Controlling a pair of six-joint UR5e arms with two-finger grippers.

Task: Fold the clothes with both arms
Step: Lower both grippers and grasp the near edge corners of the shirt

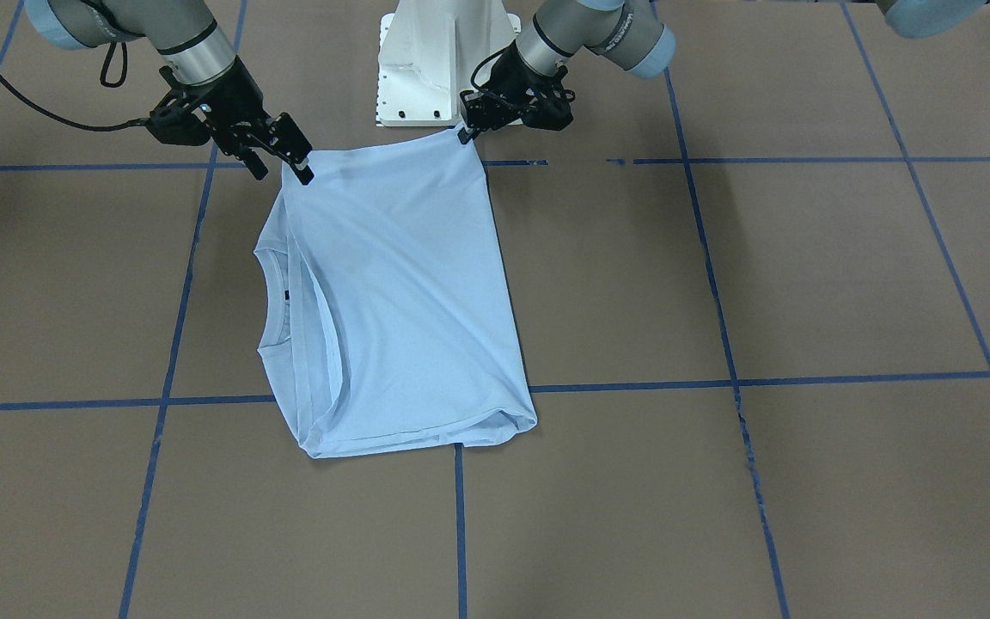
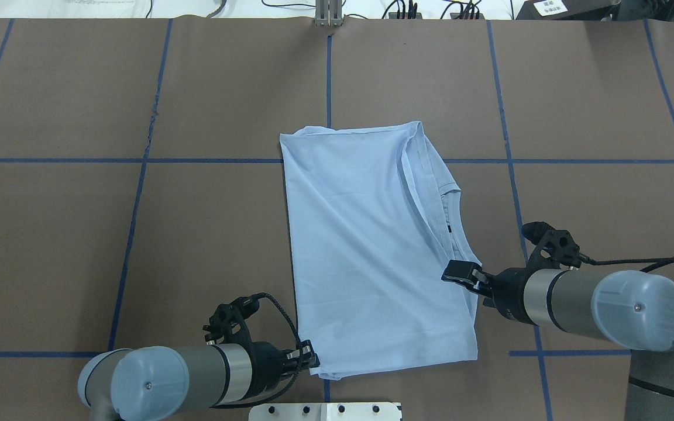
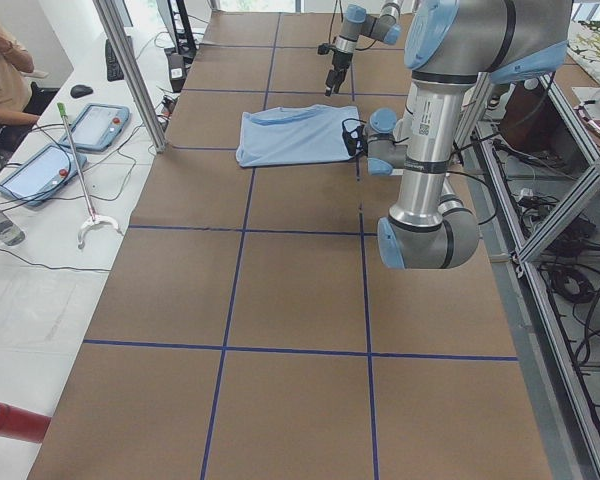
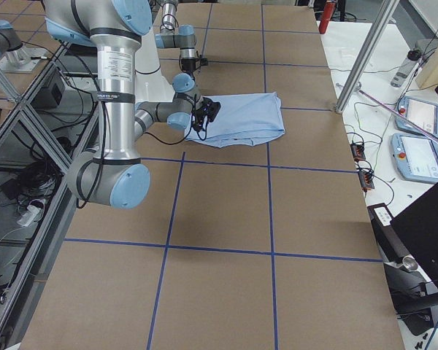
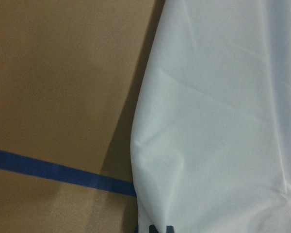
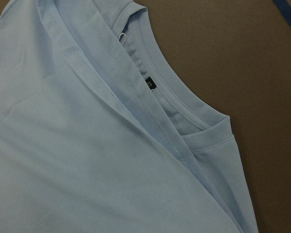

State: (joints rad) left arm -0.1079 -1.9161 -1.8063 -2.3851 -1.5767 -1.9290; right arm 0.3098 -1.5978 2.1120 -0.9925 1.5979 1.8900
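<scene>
Brown worktop (image 2: pixel 79 234) w/ T-shirt (image 2: pixel 360 245) folded once; left tool (image 2: pixel 312 358) pinching near corner & right tool (image 2: pixel 460 273) open above the other, further folds prob. left.

The T-shirt (image 2: pixel 366 245) lies on the table (image 2: pixel 138 234) between both hands.

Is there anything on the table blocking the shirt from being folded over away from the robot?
Nothing visible. The T-shirt lies alone on the brown table, with both end effectors, left and right, at its near edge.
</scene>
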